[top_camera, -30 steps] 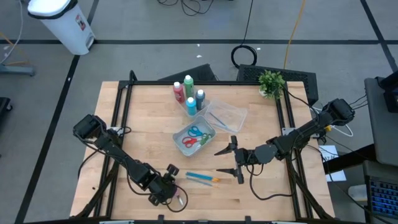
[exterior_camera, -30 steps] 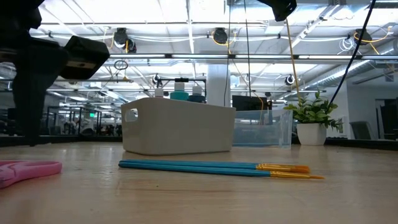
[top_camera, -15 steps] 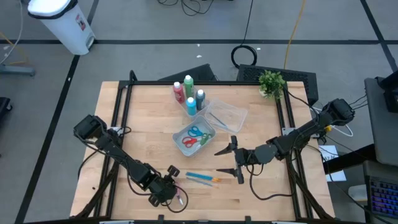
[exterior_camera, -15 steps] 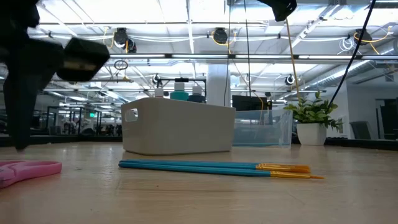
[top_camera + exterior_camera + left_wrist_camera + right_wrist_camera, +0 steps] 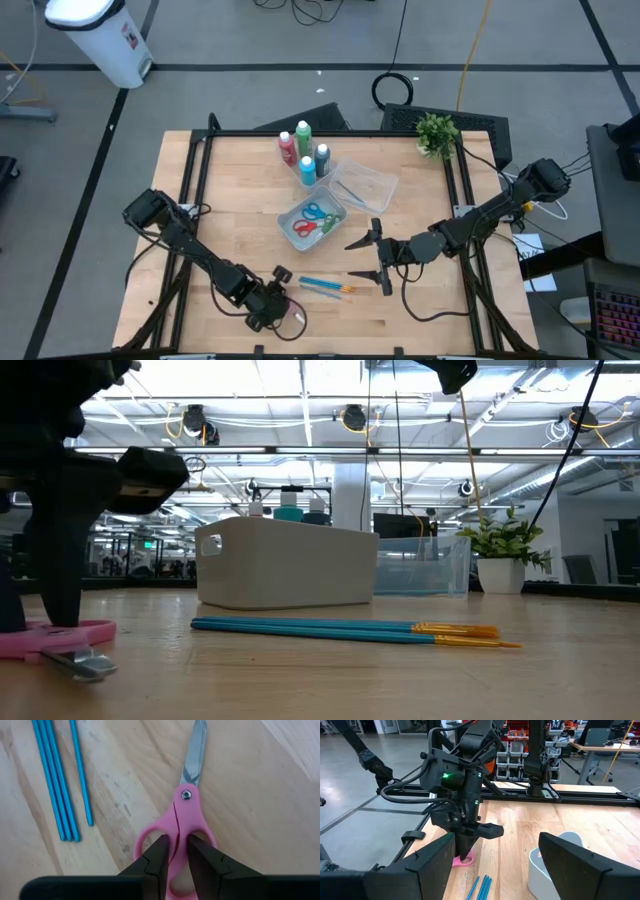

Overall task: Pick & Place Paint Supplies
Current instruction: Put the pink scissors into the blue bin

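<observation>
Pink-handled scissors [image 5: 177, 837] lie flat on the worktop [image 5: 230, 200], just beside the thin blue brushes [image 5: 324, 287] on the side away from the white tub [image 5: 312, 220], which already holds red, blue and green scissors [image 5: 314, 220]. The left gripper [image 5: 176, 851] stands over them with its fingers [image 5: 156, 857] drawn nearly together on the strip of plastic between the two handle loops; the low view shows the fingers planted on the pink handle, the blades [image 5: 80, 663] resting on the wood. The right gripper [image 5: 372, 257] waits near the tub, on the potted plant's [image 5: 436, 133] side of the brushes, its fingers spread wide and holding nothing. Red, green and blue bottles [image 5: 303, 152] stand grouped beyond the tub.

The scissors look light and stiff, though smooth plastic gripped on so narrow a bridge could pivot, letting the metal blades swing downward once lifted. That bridge between the loops, close to the pivot screw [image 5: 186, 794], seems the sensible hold: it keeps the blades closed and the weight close to the fingers. The brushes, thinner still and lying flush on the wood, would likely be harder to pinch.
</observation>
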Motion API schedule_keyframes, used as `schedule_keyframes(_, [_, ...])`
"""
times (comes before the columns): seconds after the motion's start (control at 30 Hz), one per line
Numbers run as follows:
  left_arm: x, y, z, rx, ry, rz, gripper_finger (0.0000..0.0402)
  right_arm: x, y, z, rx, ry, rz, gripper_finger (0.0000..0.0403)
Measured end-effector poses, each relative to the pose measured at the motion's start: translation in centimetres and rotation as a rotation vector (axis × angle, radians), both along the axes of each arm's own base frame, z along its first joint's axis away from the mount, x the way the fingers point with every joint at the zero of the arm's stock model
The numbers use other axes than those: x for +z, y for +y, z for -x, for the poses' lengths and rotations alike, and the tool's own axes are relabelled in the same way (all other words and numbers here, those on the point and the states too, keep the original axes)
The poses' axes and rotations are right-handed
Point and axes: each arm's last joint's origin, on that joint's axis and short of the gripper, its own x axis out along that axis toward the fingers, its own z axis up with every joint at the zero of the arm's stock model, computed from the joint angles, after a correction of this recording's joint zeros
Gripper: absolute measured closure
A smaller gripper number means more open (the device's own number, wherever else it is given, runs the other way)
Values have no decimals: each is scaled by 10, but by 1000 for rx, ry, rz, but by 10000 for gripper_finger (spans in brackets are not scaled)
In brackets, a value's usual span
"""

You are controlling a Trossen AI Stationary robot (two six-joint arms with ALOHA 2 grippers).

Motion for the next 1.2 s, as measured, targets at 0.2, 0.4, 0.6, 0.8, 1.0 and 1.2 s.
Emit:
schedule_keyframes(0.2, [-1, 3, -1, 141, 29, 51, 329, 0, 0, 0, 0, 0, 0, 124])
schedule_keyframes(0.4, [-1, 8, -5, 289, 48, 116, 329, 0, 0, 0, 0, 0, 0, 124])
schedule_keyframes(0.6, [-1, 11, -8, 379, 32, 129, 329, 0, 0, 0, 0, 0, 0, 124])
schedule_keyframes(0.8, [-1, 12, -10, 478, 3, 156, 330, 0, 0, 0, 0, 0, 0, 124])
schedule_keyframes(1.0, [-1, 12, -9, 486, 5, 158, 330, 0, 0, 0, 0, 0, 0, 124])
schedule_keyframes(1.2, [-1, 12, -9, 485, 6, 158, 330, 0, 0, 0, 0, 0, 0, 124])
